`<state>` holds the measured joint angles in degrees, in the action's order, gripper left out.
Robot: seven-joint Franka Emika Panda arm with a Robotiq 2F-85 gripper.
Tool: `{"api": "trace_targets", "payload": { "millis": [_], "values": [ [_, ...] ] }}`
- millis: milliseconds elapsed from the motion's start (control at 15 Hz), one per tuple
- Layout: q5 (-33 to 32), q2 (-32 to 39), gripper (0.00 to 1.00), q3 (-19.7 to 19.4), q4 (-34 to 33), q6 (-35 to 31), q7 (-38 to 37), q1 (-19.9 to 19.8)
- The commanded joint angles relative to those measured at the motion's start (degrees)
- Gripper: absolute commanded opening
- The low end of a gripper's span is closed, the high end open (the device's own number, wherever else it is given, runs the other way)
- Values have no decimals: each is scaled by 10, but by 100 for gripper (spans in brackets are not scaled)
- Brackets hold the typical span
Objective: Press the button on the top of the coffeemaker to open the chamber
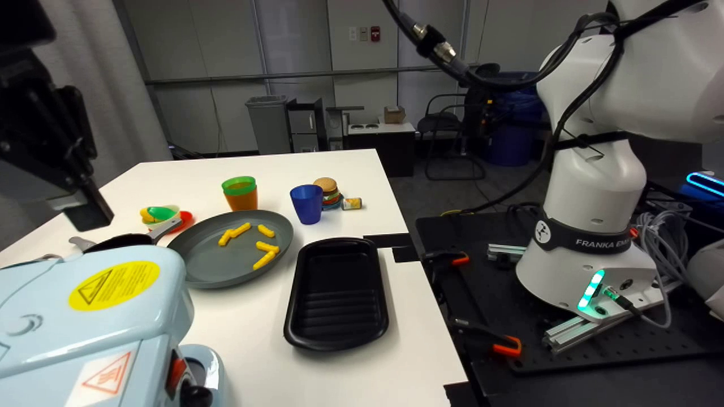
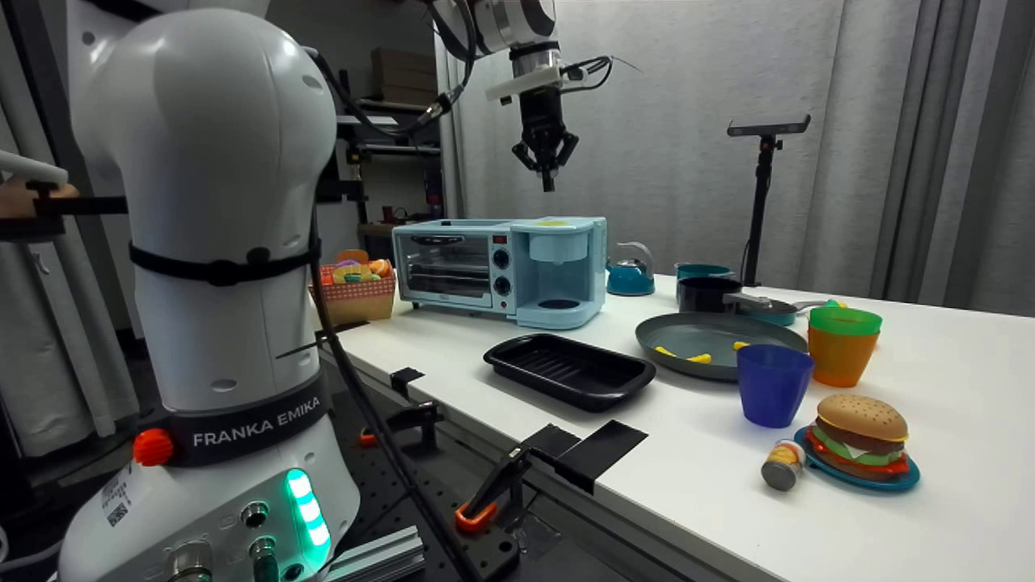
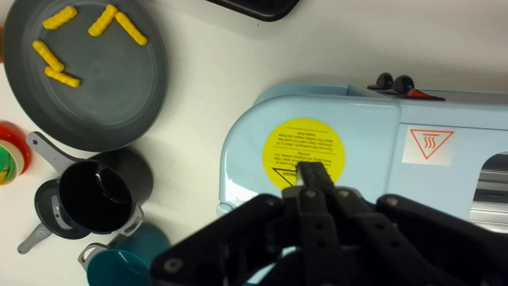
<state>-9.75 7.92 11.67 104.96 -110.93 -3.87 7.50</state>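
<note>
The coffeemaker is pale blue and shows in both exterior views and the wrist view. Its lid looks closed and bears a yellow sticker, also in the wrist view. A small round raised shape is on the lid in an exterior view; I cannot tell if it is the button. My gripper is shut, its fingertips together with nothing between them. It points down above the lid, apart from it. In the wrist view the gripper hides part of the lid's top.
A grey pan with yellow pieces and a black tray lie beside the appliance. Dark pots and a teal pot stand near it. A blue kettle and a basket flank it. Cups stand farther off.
</note>
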Motion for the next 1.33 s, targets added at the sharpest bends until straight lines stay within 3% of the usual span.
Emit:
{"api": "trace_targets", "payload": {
  "millis": [0,1267],
  "values": [
    [-12,32,0,-10,-33,-2,-5,18],
    [-13,104,0,-22,-107,1,-7,42]
  ]
}}
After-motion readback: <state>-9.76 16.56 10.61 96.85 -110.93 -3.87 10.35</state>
